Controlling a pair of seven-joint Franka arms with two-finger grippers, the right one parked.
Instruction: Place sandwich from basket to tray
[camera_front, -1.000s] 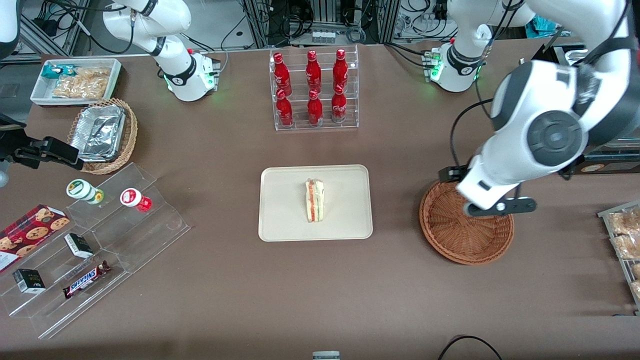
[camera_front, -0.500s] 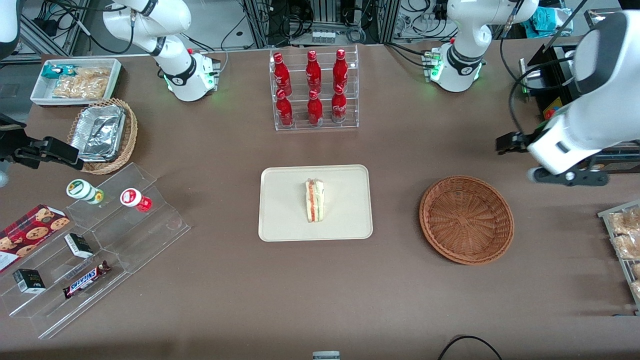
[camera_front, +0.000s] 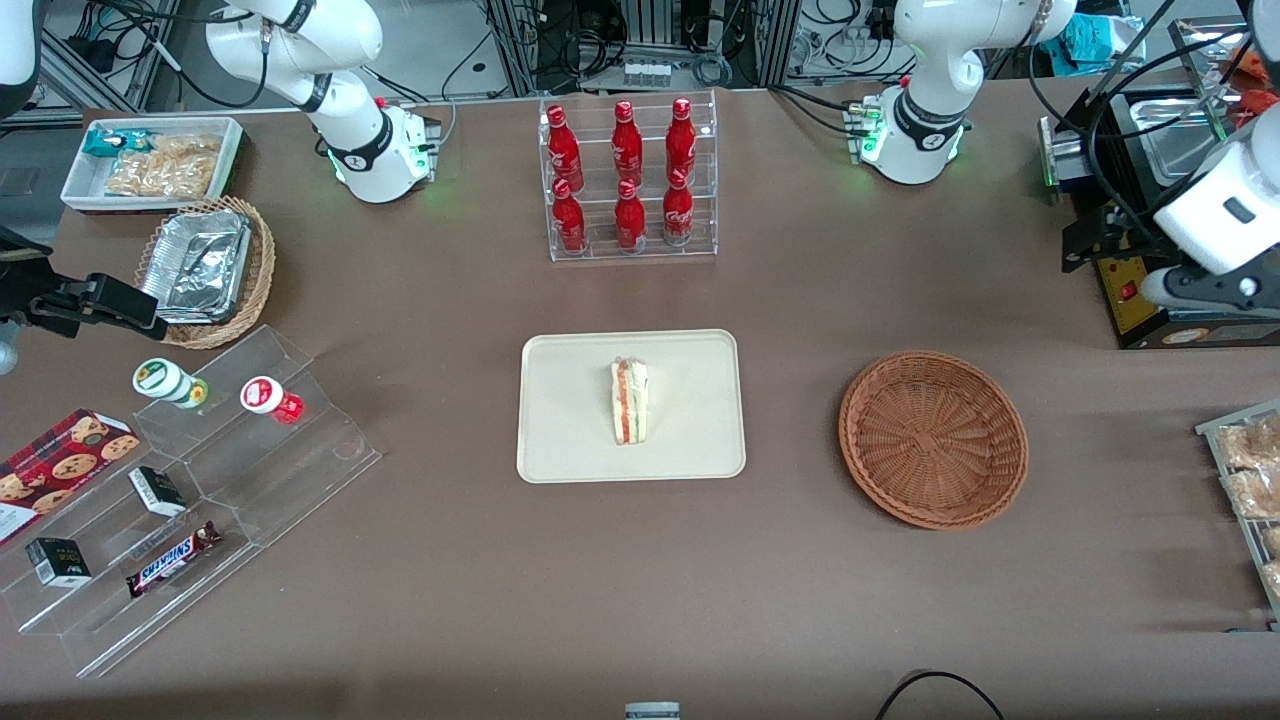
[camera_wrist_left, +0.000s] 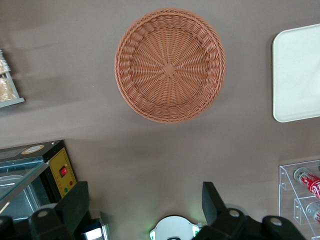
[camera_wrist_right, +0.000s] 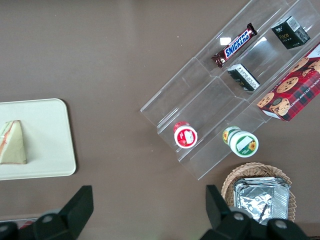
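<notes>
Look, your sandwich (camera_front: 629, 401) lies on the tray (camera_front: 560, 440), the basket (camera_front: 932, 439) at its three o'clock is bare, so the gripper (camera_wrist_left: 145, 210) hangs high above the counter with jaws apart.

Brown table (camera_front: 800, 600) carries tray (camera_front: 560, 440), basket (camera_front: 932, 440), bottle rack (camera_front: 630, 180).

Even, bright overhead light; soft shadows ring the basket (camera_front: 932, 438) and tray (camera_front: 560, 440) (sharp focus throughout).
</notes>
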